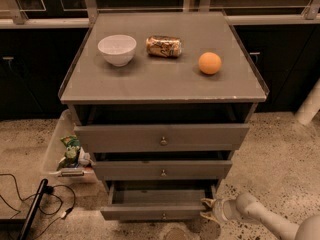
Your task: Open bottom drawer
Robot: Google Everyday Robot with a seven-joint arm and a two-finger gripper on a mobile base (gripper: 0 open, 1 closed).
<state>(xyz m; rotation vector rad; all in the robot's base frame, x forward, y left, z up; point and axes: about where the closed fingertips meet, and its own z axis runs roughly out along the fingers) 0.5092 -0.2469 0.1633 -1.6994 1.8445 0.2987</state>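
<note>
Camera view: bottom drawer (145,212) lowest of three, partly out, bare inside showing; hand (209,210) low at right end of its front, open or closed cannot tell. Advice: pull straight out, level, slowly; off-centre contact may skew drawer

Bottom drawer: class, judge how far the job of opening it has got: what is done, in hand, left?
Done: the bottom drawer stands out beyond the middle drawer, its grey interior showing. In hand: the tool sits at the right end of its front, away from the brass knob. Left: probably a further pull, since only part of the box seems exposed.
</note>
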